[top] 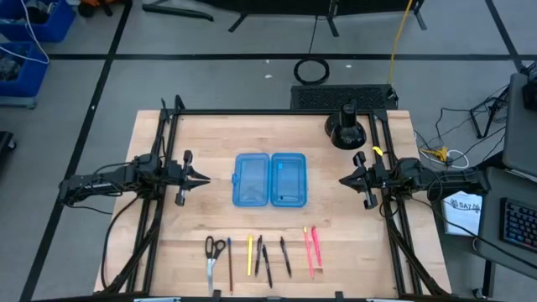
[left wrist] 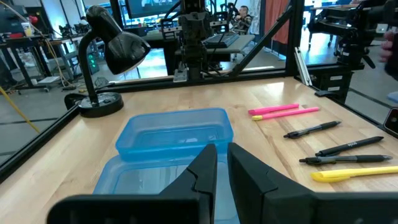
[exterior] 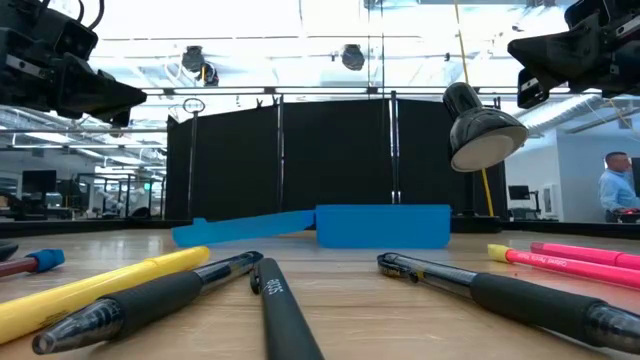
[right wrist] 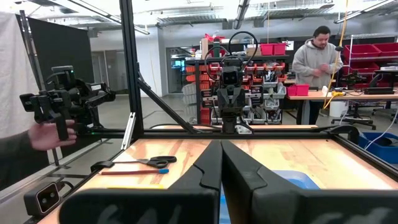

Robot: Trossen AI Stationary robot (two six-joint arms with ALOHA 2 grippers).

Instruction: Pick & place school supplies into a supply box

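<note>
Supplies are being left unpicked; both arms are waiting.

The open supply box (top: 269, 179) is lying between the left claw (top: 204, 178), slightly parted and empty, and the right claw (top: 343, 179), closed and empty. The school supplies (top: 262, 254) are lined up on the worktop (top: 210, 134) beside both, laid out for easy grasping.

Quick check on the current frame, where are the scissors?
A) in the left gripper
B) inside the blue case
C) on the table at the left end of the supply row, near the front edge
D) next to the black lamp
C: the scissors lie flat on the table at the left end of the row of pens, apart from the open blue case, which holds none of the row's supplies.
</note>
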